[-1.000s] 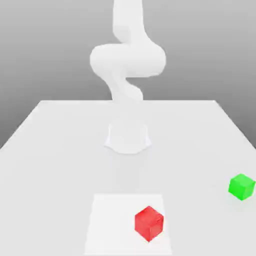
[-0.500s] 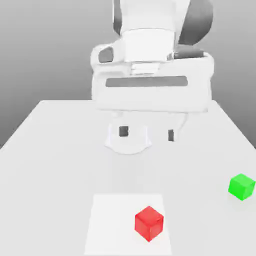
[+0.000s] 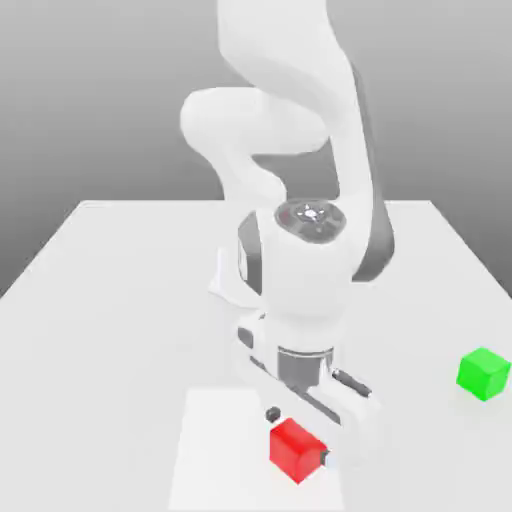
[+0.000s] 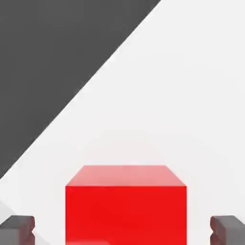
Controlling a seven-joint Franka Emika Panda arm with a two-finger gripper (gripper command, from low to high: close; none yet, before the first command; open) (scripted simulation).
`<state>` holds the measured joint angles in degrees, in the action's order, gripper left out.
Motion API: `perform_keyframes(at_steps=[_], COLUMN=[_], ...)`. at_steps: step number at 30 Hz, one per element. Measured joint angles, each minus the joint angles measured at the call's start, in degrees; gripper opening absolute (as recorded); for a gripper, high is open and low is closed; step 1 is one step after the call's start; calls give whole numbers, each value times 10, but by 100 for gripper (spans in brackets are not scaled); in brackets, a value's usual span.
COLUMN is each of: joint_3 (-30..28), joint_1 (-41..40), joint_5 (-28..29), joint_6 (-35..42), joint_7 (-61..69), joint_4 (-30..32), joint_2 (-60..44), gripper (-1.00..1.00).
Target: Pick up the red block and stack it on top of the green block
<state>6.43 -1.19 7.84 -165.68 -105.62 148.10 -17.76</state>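
The red block (image 3: 296,448) sits on the table near the front, on a paler square patch. My gripper (image 3: 298,436) has come down over it, with one dark fingertip (image 3: 272,412) behind it and the other at its front right corner. In the hand view the red block (image 4: 125,206) lies between the two dark fingertips (image 4: 17,229), and a gap of bare table shows on each side, so the gripper (image 4: 122,230) is open and straddles the cube. The green block (image 3: 484,373) rests on the table at the exterior view's right, well apart from the arm.
The white table (image 3: 100,320) carries a paler square patch (image 3: 215,455) under the red block. The arm's base (image 3: 228,280) stands at the table's middle, behind the gripper. In the hand view a table edge (image 4: 95,76) runs diagonally against dark ground.
The hand has swung down from high over the table's middle to the red block, and its fingers now flank the cube. Neither block has moved.
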Motion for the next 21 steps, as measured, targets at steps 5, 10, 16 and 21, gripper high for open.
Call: perform_keyframes(at_steps=[5,10,16,21], joint_3=[-1,20,115,185], joint_1=[1,-11,95,227], joint_5=[2,-41,-54,-60], joint_6=[-4,71,116,143], joint_7=[-2,30,10,-15], joint_4=[0,14,12,7], joint_2=[-3,87,129,151], gripper=[-100,-100,-100,-100])
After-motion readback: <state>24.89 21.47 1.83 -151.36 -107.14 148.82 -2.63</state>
